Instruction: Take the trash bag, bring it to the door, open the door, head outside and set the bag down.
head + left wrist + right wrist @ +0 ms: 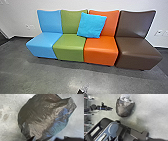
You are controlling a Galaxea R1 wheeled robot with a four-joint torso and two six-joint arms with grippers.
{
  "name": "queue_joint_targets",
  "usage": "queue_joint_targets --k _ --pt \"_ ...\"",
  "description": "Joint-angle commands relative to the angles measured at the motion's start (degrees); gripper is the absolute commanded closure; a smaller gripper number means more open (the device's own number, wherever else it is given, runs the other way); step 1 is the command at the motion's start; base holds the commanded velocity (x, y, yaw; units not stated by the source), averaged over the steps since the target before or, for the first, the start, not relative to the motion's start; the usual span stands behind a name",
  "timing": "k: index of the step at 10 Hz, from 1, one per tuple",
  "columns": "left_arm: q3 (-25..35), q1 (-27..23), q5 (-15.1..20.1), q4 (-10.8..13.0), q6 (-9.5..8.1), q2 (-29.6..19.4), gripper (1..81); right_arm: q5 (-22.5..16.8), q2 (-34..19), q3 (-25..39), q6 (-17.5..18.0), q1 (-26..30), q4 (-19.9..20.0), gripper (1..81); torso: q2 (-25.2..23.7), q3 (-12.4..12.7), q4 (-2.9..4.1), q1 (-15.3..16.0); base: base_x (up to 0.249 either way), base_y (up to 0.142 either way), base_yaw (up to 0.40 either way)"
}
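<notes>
The dark trash bag [43, 119] sits on the floor [154, 116]. Beside it, not touching, is the left gripper [112, 109], its fingers apart. The right gripper's [132, 138] state I cannot tell. The head view has blue, green, orange and brown seats [101, 51] and a bright blue cushion [91, 25].

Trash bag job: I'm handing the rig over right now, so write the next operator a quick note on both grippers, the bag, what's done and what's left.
Left gripper: beside the trash bag, pointing at it, apparently not touching.
Right gripper: state can't be made out.
Bag: on the floor, not picked up.
Head view faces a row of four seats.
Done: left arm is at the bag.
Left: pick up, carry to door, open it, go outside, set bag down.
</notes>
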Motion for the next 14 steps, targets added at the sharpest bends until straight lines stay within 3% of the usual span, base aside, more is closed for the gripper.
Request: queue_joint_targets --k 1,5,6,7,9,10,12,14 --pt "-0.39 -6.71 4.41 -0.91 0.02 -0.39 1.0 -4.69 -3.63 1.09 0.03 4.19 2.19 1.0 -5.69 0.0 0.0 3.67 0.0 0.0 0.0" --pt "-1.61 -8.47 4.41 -0.38 0.02 0.84 1.0 -4.69 -3.55 1.26 0.03 4.19 2.11 1.0 -13.88 -0.02 0.0 8.74 0.0 0.0 0.0" --pt "-1.79 -8.91 4.76 -0.2 0.02 1.11 1.0 -4.69 -3.55 1.26 0.03 4.11 2.11 1.0 -15.99 -3.9 -1.18 10.05 0.0 0.0 0.0" --pt "-1.79 -9.26 5.02 0.32 0.02 1.54 1.0 -4.6 -3.46 1.43 0.03 4.1 2.19 1.0 -17.73 -5.74 -0.11 11.03 0.0 0.0 0.0" --pt "-2.4 -9.53 5.02 0.59 0.02 2.34 1.0 -4.6 -3.46 1.44 0.03 4.19 2.28 1.0 -20.92 -8.31 -0.19 13.04 0.0 0.0 0.0" --pt "-2.5 -9.62 5.02 1.29 0.02 2.51 1.0 -4.6 -3.46 1.35 0.03 4.19 2.28 1.0 -22.89 -4.77 -0.19 14.29 0.0 0.0 0.0" --pt "-2.5 -10.32 4.41 1.99 0.1 3.12 1.0 -4.78 -3.55 1.17 -0.06 4.37 2.19 1.0 -26.3 -7.72 -0.19 16.5 0.0 0.0 0.0" --pt "-2.5 -9.8 4.32 1.99 0.54 5.58 1.0 -4.69 -3.02 1.0 -0.06 3.85 1.84 1.0 -29.73 -8.5 -0.19 18.64 0.0 0.0 0.0"
